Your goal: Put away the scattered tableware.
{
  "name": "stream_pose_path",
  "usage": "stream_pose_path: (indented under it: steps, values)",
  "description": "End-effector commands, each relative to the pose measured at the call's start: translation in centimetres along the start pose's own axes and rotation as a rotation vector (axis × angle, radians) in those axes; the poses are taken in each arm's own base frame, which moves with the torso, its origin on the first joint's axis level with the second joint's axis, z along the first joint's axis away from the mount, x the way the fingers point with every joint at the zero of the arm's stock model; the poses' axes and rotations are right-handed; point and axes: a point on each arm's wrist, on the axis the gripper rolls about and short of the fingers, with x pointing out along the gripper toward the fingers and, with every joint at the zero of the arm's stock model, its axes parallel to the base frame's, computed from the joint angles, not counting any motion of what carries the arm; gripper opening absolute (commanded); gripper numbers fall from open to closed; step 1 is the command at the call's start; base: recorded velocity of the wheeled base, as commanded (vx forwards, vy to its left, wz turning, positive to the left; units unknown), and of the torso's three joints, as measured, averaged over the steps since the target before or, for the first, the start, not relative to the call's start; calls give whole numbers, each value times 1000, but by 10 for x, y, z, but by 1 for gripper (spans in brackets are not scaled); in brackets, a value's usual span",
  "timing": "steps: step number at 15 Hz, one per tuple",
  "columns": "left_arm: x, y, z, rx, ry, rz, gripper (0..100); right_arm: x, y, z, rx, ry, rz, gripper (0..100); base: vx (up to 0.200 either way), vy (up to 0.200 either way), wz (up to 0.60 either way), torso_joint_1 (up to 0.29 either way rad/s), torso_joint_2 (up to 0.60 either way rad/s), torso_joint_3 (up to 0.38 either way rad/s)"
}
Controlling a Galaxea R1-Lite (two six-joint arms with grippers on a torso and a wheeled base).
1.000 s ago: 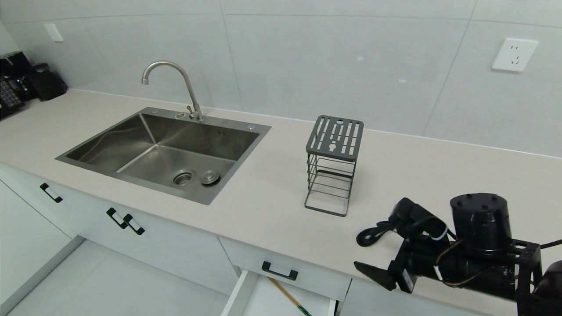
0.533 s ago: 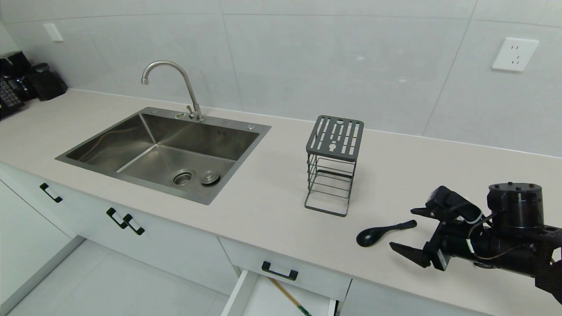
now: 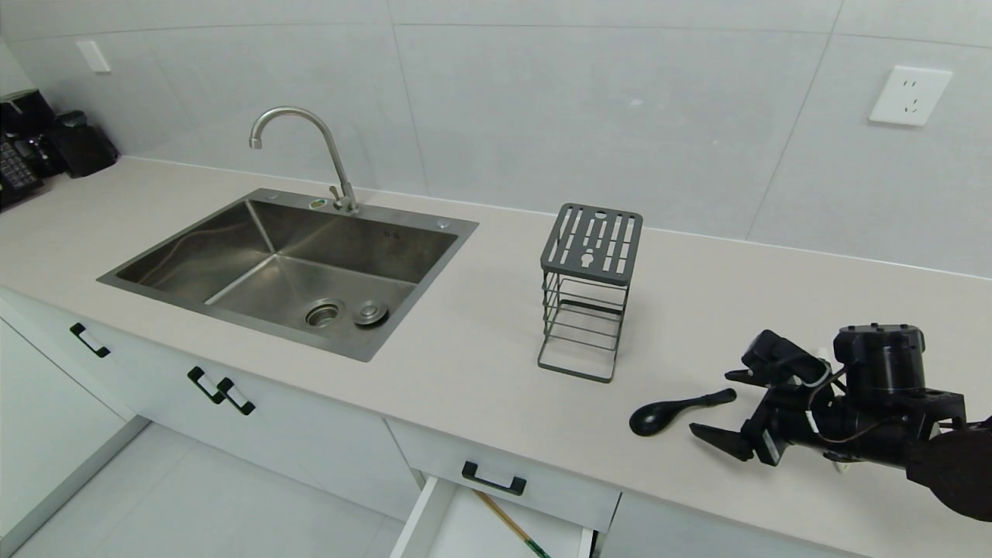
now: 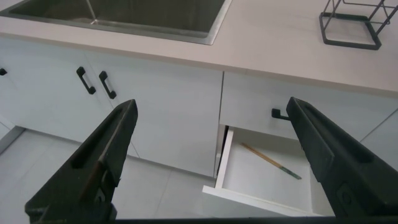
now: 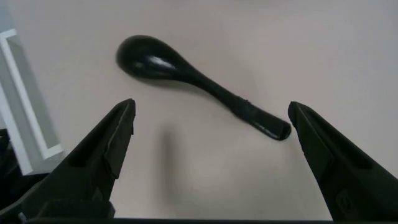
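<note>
**Black spoon lies just off the open right gripper, handle end nearest**

1 black spoon (image 3: 676, 411) is seen lying flat on the counter (image 3: 480, 364), near its front edge and to the robot's right of the wire rack (image 3: 590, 291), well apart from the sink (image 3: 457, 226).

The right gripper (image 3: 711, 403) is held just beside the spoon with its 2 fingers spread wide and nothing between them. No contact with the spoon is seen.

The spoon's bowl is turned toward the robot's left and its handle toward the right, so the handle tip is the part closest to this gripper. In the right wrist view the long axis is seen running slantwise across the gap between the fingers, closer to the line joining them than square to it. It is judged that the wrist must be turned before closing, so that the handle is pinched across its width. The gripper's height above the counter cannot be told.

The left gripper (image 4: 211, 104) is held off the counter in front of the cabinet fronts, also spread and empty. The spoon is therefore better reached by the right arm.

Below the counter edge 1 drawer (image 3: 453, 523) stands pulled out, with a thin stick (image 4: 270, 160) lying in it. It is taken to be the place where the spoon belongs.
</note>
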Motion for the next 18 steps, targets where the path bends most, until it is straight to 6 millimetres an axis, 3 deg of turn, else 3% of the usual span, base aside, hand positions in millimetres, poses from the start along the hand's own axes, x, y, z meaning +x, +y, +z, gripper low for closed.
stream_pose_path:
  steps: [1,11,16,17,18]
  values:
    - [0,0,0,0,0,0,100,14,-2,-7,7,23,15,100,0,0,0,0,0,0]
    - [0,0,0,0,0,0,100,52,-8,-8,-2,16,37,100,0,0,0,0,0,0]
    - [0,0,0,0,0,0,100,62,-8,-6,-10,5,48,100,0,0,0,0,0,0]
    - [0,0,0,0,0,0,100,62,-7,-5,-11,4,48,0,0,0,0,0,0,0]
    - [0,0,0,0,0,0,100,63,-7,-5,-12,3,50,0,0,0,0,0,0,0]
